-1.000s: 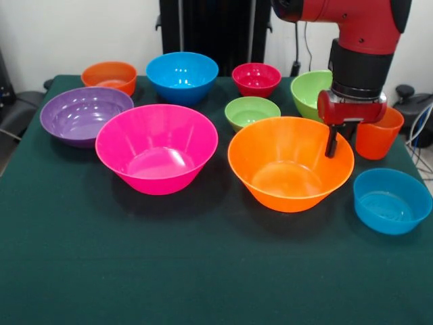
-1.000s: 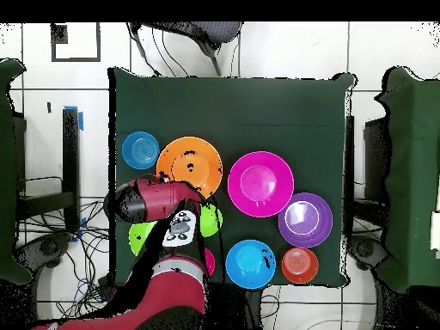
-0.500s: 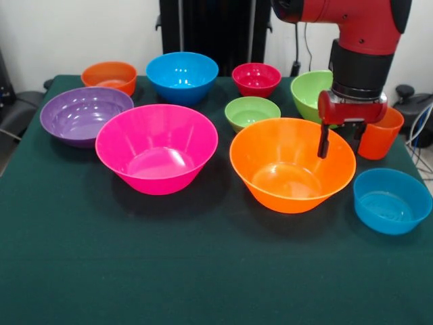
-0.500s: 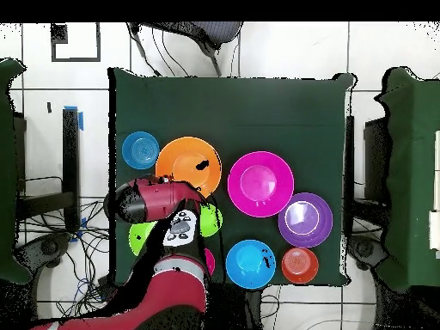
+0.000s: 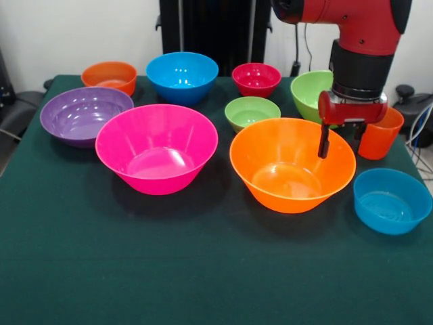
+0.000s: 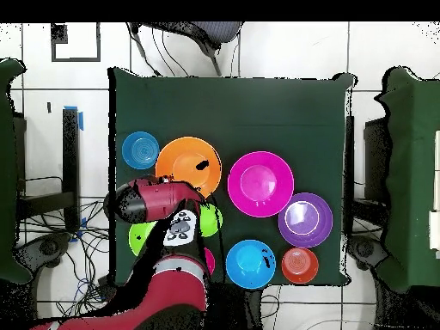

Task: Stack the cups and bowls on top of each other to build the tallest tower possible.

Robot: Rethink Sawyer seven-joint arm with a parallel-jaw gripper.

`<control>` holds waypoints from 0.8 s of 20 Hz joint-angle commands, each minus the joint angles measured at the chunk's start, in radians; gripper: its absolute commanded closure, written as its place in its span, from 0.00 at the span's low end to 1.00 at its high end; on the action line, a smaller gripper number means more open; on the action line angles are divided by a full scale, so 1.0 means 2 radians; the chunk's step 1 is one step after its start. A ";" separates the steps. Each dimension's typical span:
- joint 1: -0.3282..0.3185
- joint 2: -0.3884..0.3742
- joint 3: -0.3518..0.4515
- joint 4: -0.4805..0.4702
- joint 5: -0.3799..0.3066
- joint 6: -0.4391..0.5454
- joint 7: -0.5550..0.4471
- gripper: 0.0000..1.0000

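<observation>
In the front view the arm (image 5: pixel 355 40) is cut off by the top edge, and its wrist covers the right part of the green bowl (image 5: pixel 310 91) and the upper left of the orange cup (image 5: pixel 377 135). One finger (image 5: pixel 323 140) of the end effector (image 5: pixel 338 139) shows in front of the big orange bowl's (image 5: pixel 291 166) far rim; the other shows dark against the cup's left side, so it is plainly wide open. In the overhead view the arm hides the cup, most of that green bowl (image 6: pixel 137 238) and nearly all of the red bowl (image 6: pixel 209 260) beside it. The bench (image 5: pixel 135 271) runs off the bottom edge of the front view.
</observation>
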 commanded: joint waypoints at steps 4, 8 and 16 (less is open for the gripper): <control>0.003 0.014 0.035 0.009 0.005 -0.004 0.078 0.00; 0.006 0.011 0.033 0.008 0.006 0.001 0.078 0.00; 0.015 -0.001 0.026 0.011 0.010 0.015 0.082 0.00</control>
